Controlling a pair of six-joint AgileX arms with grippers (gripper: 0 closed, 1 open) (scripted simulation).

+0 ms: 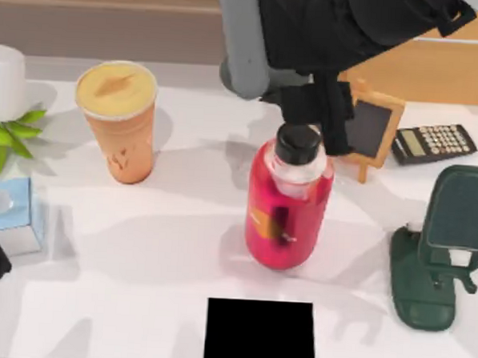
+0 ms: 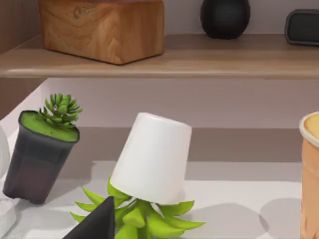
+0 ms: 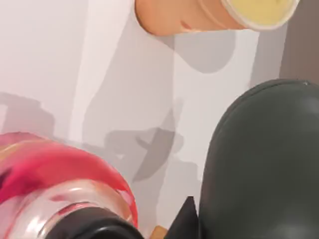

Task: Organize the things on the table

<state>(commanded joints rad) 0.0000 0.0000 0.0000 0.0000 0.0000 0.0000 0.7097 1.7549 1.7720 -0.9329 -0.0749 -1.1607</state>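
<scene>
Top view: right arm reaches in from the back, its end effector [image 1: 319,111] at the black cap of a red bottle [image 1: 288,206] standing mid surface [image 1: 180,224]; can't tell if it grips. Orange cup [image 1: 121,125] stands back left, well apart. Left wrist view: white pot [image 2: 152,157] w/ green leaves, small dark pot [image 2: 37,152], cup's edge. Right wrist view: bottle close, cup beyond.

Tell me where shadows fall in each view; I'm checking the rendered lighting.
Top view: soft grey shadows spread across the white tabletop beside the tall orange cup and red bottle. Right wrist view: the cup's shadow lies on the table. Left wrist view: faint shadows under the white pot.
</scene>
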